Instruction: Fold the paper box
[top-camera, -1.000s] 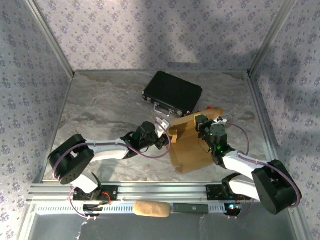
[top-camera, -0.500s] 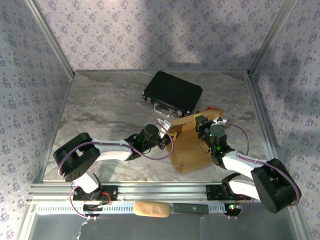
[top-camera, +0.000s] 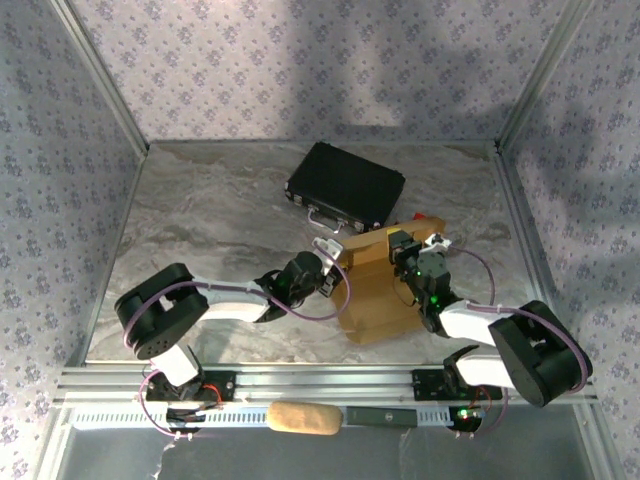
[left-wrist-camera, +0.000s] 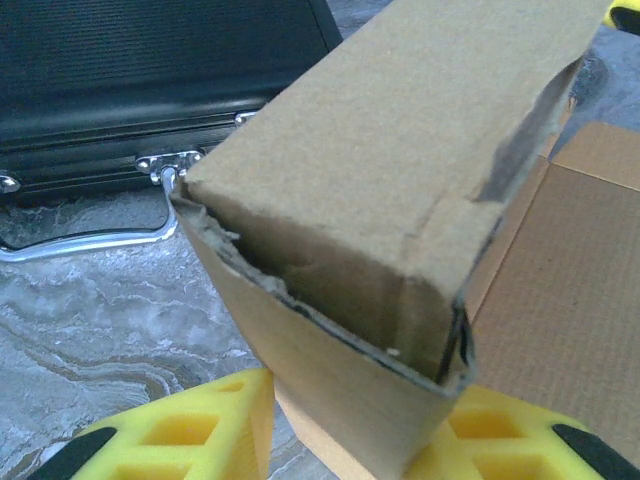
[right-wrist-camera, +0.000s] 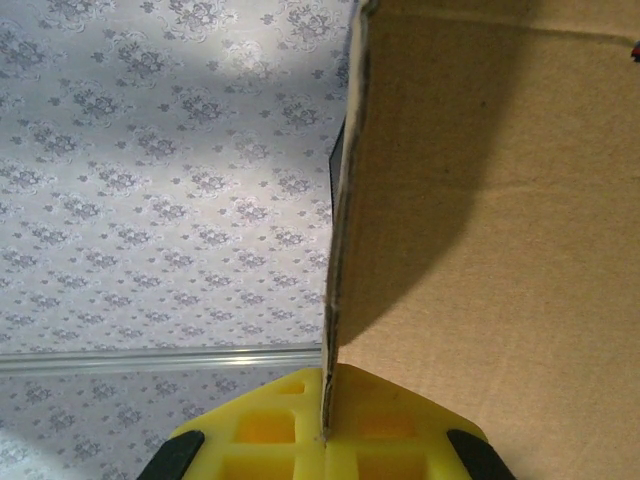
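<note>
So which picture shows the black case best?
The top external view. There the whole black case lies at the back of the table, just beyond the paper box. The left wrist view shows its near side close up, with a metal latch and the silver handle, partly behind the cardboard.

The right wrist view cuts off the paper box (right-wrist-camera: 480, 250), the left wrist view the black case (left-wrist-camera: 150, 60).

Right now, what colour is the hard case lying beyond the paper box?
The case is black, with silver latches and handle; the left wrist view shows it best.
</note>
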